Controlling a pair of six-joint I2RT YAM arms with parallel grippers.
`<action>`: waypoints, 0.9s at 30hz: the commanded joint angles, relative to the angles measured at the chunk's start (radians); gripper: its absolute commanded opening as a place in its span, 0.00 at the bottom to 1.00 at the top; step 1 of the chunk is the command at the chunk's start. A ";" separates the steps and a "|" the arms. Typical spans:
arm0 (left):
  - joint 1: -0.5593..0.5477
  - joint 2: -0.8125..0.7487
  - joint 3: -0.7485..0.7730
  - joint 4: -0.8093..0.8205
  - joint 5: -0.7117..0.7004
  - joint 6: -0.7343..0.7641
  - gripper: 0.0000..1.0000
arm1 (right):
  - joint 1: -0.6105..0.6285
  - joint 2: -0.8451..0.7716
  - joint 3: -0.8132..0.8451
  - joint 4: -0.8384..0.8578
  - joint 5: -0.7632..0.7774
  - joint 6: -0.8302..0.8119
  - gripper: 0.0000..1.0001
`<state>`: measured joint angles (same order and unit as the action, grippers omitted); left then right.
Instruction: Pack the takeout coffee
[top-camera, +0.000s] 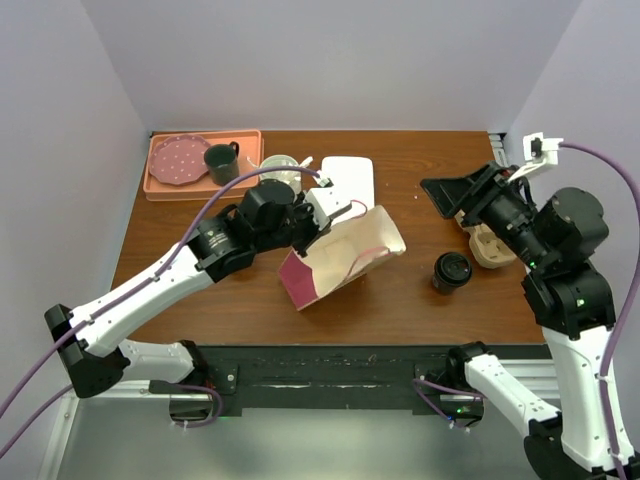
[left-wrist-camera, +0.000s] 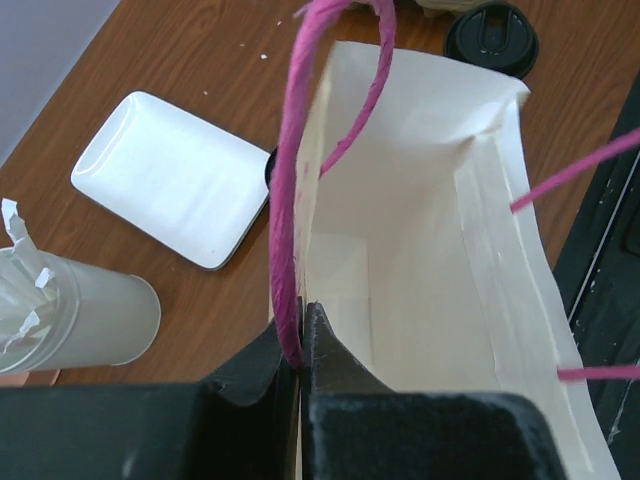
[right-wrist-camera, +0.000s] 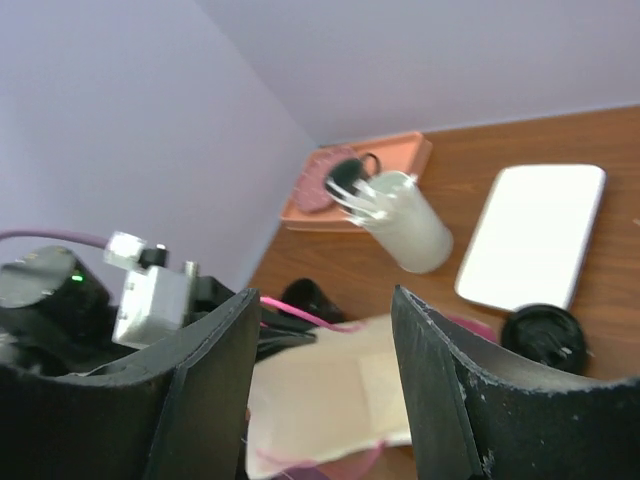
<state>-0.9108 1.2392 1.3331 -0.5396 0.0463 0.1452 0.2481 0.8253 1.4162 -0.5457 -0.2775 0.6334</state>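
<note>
Pink handle (left-wrist-camera: 291, 200) pinched by left gripper (left-wrist-camera: 303, 322), coffee cup (left-wrist-camera: 490, 36) — partly cut off

At 6 o'clock the jaws pinch the pink handle (left-wrist-camera: 290, 200) of an open paper bag (left-wrist-camera: 420, 250) that fills the centre. On the bench (left-wrist-camera: 180, 50) are a white tray (left-wrist-camera: 170, 180) at 10 o'clock, a white cup (left-wrist-camera: 90, 320) at 8 and a black lid (left-wrist-camera: 492, 35) at 1.

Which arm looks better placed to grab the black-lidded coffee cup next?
Right. The right end effector is open, though high above the table; the left end effector is shut on the pink handle of the tan paper bag.
</note>
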 joint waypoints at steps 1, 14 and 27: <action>0.023 0.008 -0.009 0.090 0.041 0.031 0.00 | 0.000 0.037 -0.010 -0.183 0.081 -0.161 0.59; 0.026 0.003 0.011 -0.045 0.003 -0.139 0.31 | 0.000 0.210 0.072 -0.519 0.493 0.052 0.61; 0.026 -0.066 0.055 -0.059 -0.126 -0.272 0.79 | -0.065 0.549 0.041 -0.335 0.770 -0.369 0.70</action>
<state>-0.8902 1.2263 1.3308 -0.6197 -0.0071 -0.0574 0.2218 1.3048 1.4555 -0.9756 0.4637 0.5179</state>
